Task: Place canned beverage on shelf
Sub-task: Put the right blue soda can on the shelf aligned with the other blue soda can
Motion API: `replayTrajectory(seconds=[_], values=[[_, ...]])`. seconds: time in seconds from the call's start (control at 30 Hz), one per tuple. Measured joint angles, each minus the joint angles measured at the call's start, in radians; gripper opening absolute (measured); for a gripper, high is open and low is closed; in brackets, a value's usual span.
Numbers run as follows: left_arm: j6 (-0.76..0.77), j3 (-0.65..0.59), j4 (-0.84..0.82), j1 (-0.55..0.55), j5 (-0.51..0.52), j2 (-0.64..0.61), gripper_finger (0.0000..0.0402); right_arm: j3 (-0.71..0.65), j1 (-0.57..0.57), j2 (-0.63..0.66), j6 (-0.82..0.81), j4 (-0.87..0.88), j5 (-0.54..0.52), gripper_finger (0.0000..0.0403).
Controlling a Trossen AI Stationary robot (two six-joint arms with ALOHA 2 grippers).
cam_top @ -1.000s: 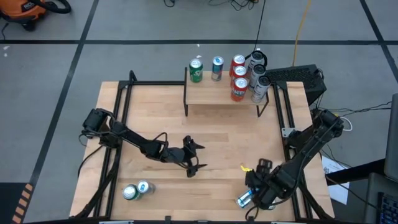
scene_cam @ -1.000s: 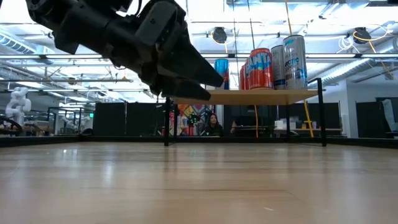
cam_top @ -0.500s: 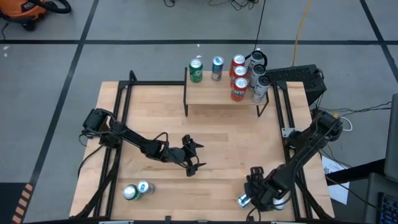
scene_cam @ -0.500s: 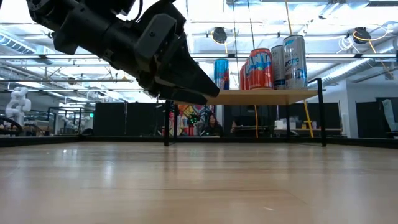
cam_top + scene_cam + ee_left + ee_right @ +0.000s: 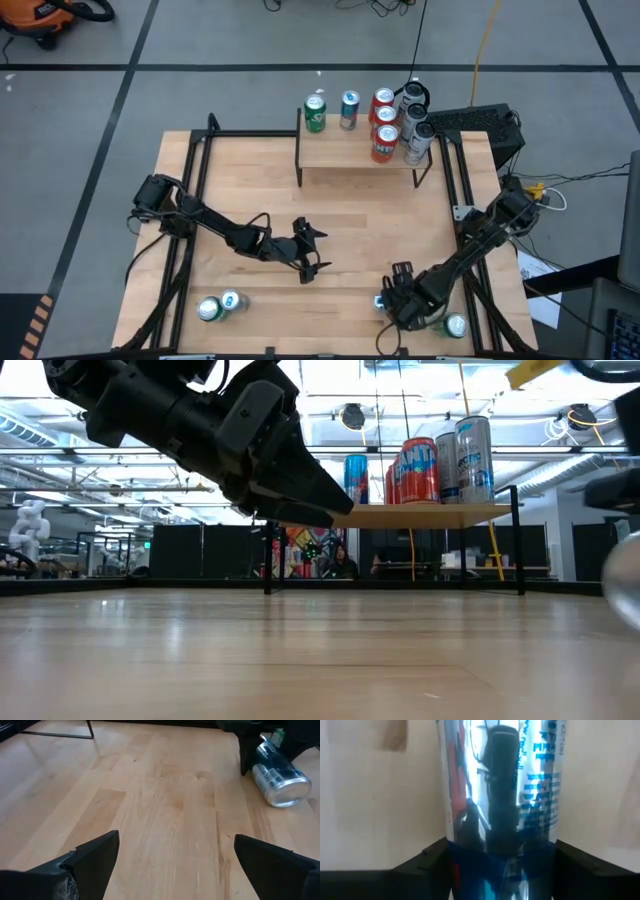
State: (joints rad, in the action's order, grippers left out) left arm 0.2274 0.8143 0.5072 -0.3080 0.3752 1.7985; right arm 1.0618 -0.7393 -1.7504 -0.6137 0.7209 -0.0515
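High view: right gripper [image 5: 392, 303] low at table's near edge, straddling lying silver-blue can [image 5: 383, 300]; closure unclear here. Left gripper [image 5: 312, 250] idle mid-table, fingers spread wide, empty. Shelf [image 5: 360, 152] far ahead, carrying 8 cans.

Left wrist view: can [image 5: 278, 779] on side, far beyond open jaws.

Right wrist view: can [image 5: 502, 780] between both fingers, apparently touching, likely ready for lifting.

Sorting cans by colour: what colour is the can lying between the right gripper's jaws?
Silver and blue can, clearest in the right wrist view.
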Motion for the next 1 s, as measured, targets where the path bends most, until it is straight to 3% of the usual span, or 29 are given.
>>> replayTrajectory(seconds=[0.17, 0.4, 0.6, 0.87, 1.0], values=[[-0.006, 0.000, 0.026, 0.001, -0.061, 0.000, 0.0393, 0.001, 0.055, 0.012, 0.060, 0.009, -0.040, 0.0212], [-0.100, 0.000, 0.124, 0.011, -0.258, 0.000, 0.0393, 0.077, 0.108, 0.035, 0.198, 0.050, -0.293, 0.0223], [-0.069, 0.024, 0.138, 0.054, -0.348, 0.001, 0.0399, 0.151, 0.183, 0.035, 0.259, 0.038, -0.455, 0.0223], [-0.085, 0.024, 0.168, 0.059, -0.339, 0.001, 0.0398, 0.172, 0.265, 0.035, 0.208, 0.017, -0.471, 0.0227], [-0.087, 0.024, 0.177, 0.062, -0.258, 0.001, 0.0398, 0.172, 0.288, 0.035, 0.217, -0.029, -0.472, 0.0225]])
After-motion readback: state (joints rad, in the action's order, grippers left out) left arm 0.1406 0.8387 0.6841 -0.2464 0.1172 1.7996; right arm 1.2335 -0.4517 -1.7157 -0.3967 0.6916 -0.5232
